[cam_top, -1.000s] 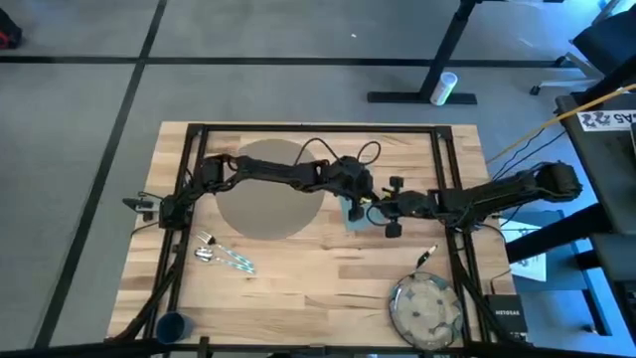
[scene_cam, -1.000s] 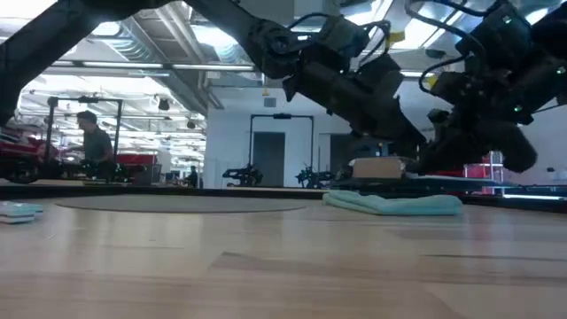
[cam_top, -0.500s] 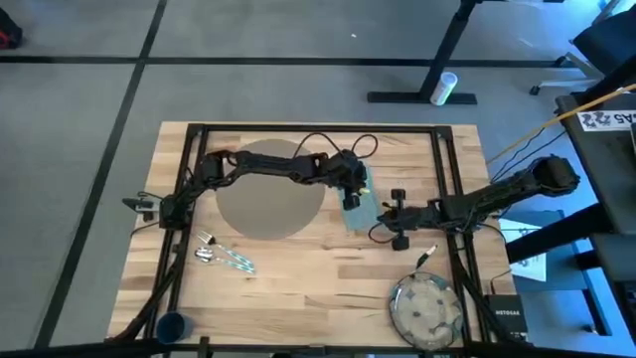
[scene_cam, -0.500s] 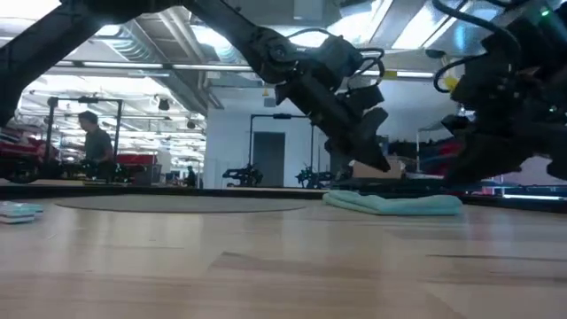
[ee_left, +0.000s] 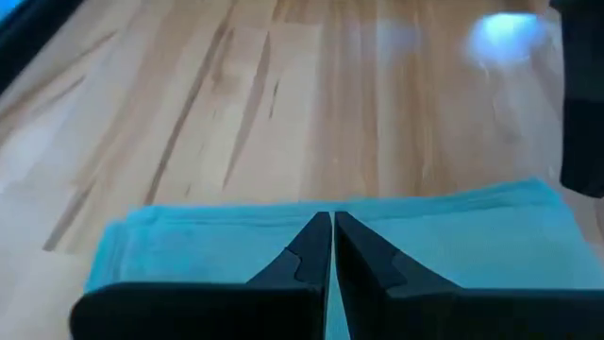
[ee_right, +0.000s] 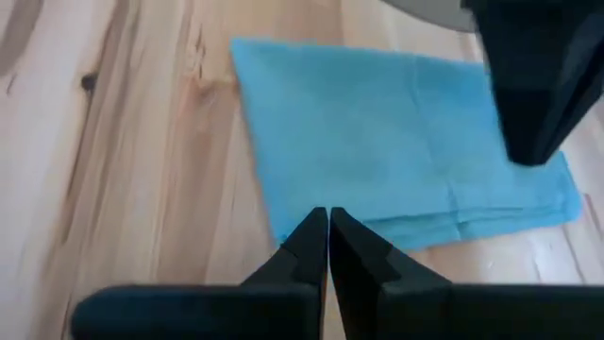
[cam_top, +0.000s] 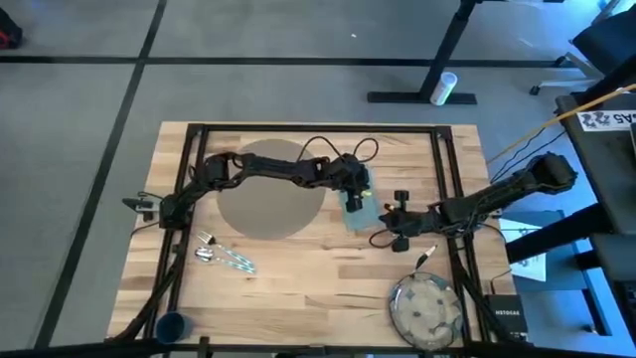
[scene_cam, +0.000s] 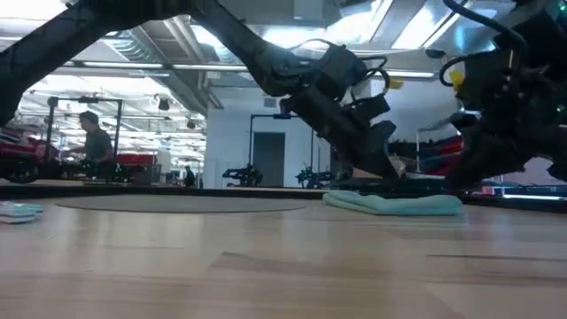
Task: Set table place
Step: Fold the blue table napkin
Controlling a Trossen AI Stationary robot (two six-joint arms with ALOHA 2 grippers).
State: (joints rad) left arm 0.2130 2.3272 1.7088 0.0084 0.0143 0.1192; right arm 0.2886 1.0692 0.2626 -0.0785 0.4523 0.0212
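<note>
Currently, the left end effector is hovering over the teal napkin, its fingers pressed together with nothing between them. The right end effector is sitting just off the napkin's 3 o'clock edge, fingers likewise closed and empty. Neither is gripping cloth.

The napkin is lying flat on the surface, just beside the placemat at the mat's 3 o'clock side; whether the 2 are touching cannot be told. The cutlery is lying grouped left of the middle of the surface. The cup is standing at the 7 o'clock extreme, the plate near 5 o'clock. The placemat is carrying nothing yet.

Judgement: the step in hand is squaring the napkin beside the mat, and most of the setting is outstanding. To do it well, the closed fingertips should be pressing lightly on the cloth and sliding it in 1 direction only, so the folds are not bunching. The 2 arms are working close together over the napkin; 1 should be withdrawing before the other is moving, to avoid contact. The napkin's long edge should be finishing parallel to the surface's 12-to-6 line, clear of the mat's rim.
</note>
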